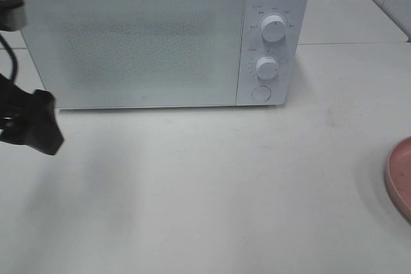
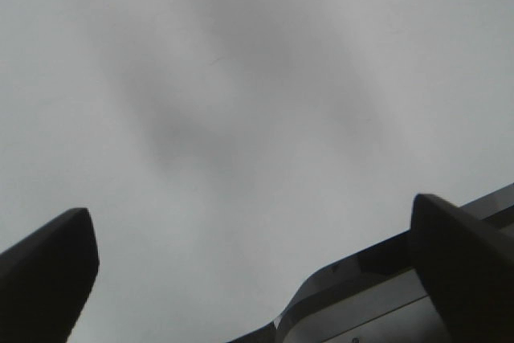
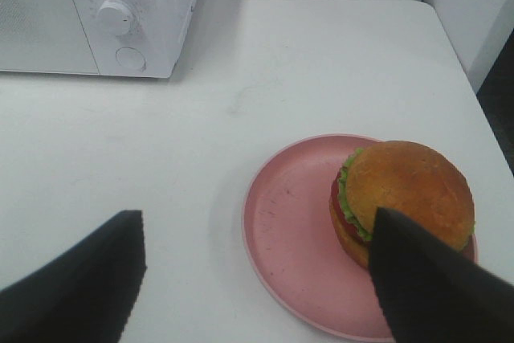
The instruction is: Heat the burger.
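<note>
Burger [image 3: 405, 198] sat on a round pink plate [image 3: 289, 238] on the white table [image 1: 212, 190], toward the plate's right side rather than its centre, with the golden bun on top and a frill of green lettuce and a red tomato layer showing along its edge. In the high view only a sliver of that plate [image 1: 401, 178] showed at the right edge of the table, and the burger itself lay outside that view. The right gripper [image 3: 257, 279] hovered above the plate with its 2 dark fingers [image 3: 80, 287] spread wide and holding nothing; 1 finger overlapped the burger's near side in the wrist view, though whether it touched the bun could not be told. The white microwave [image 1: 135, 43] stood at the far side of the table, door shut, with 2 round knobs [image 1: 274, 29] and 1 round button [image 1: 261, 93] on its right-hand panel, well apart from the plate. The left gripper [image 2: 257, 263] also stood open and empty over bare tabletop, with the microwave's lower corner [image 2: 361, 303] just beside 1 finger. In the high view the left arm [image 1: 32, 123] appeared as a dark shape at the left edge, near the microwave's left end and far from the burger.
</note>
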Available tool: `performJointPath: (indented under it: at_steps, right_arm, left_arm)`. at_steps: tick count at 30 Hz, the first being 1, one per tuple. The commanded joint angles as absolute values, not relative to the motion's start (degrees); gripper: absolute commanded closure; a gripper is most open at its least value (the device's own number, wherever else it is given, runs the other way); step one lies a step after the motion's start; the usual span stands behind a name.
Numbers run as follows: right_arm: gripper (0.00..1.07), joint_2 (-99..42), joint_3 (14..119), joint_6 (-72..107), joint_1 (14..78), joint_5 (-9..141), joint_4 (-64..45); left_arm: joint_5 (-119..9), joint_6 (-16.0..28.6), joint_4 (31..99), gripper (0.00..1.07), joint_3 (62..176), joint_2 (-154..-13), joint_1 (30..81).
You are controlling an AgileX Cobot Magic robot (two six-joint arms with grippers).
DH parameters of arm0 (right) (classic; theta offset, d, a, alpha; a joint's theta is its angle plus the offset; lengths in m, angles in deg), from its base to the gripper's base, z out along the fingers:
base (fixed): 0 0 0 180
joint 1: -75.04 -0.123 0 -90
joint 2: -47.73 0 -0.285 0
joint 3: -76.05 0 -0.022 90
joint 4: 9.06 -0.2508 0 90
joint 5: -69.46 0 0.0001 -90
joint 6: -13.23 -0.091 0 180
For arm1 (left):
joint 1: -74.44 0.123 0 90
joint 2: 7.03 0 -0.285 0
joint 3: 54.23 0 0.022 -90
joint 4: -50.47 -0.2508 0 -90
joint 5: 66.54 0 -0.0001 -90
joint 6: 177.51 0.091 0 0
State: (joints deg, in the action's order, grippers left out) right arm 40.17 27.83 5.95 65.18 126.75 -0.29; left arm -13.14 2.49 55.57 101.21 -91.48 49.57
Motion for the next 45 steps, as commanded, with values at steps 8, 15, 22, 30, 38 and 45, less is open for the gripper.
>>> performJointPath:
  at_steps: [8, 15, 22, 30, 38, 45]
  right_arm:
    - [0.32, 41.8, 27.7, 6.5, 65.5, 126.6, -0.3]
    - [0.32, 41.8, 27.7, 6.5, 65.5, 126.6, -0.3]
    - [0.32, 41.8, 27.7, 6.5, 65.5, 126.6, -0.3]
    - [0.32, 41.8, 27.7, 6.5, 65.5, 126.6, -0.3]
    - [0.32, 41.8, 27.7, 6.6, 65.5, 126.6, -0.3]
    - [0.32, 41.8, 27.7, 6.6, 65.5, 126.6, -0.3]
  left_arm:
    - [-1.2, 4.7, 56.9, 0.09, 101.1, -81.6, 66.6]
    - [4.3, 4.5, 57.1, 0.09, 99.8, -70.2, 71.0]
    - [3.8, 4.8, 56.8, 0.09, 92.0, -57.4, 72.4]
    - [-0.6, 5.6, 56.7, 0.09, 85.2, -45.8, 72.4]
    - [-5.5, 5.6, 56.6, 0.09, 78.4, -35.9, 72.4]
    - [-5.2, 5.4, 56.5, 0.09, 78.1, -26.5, 72.4]
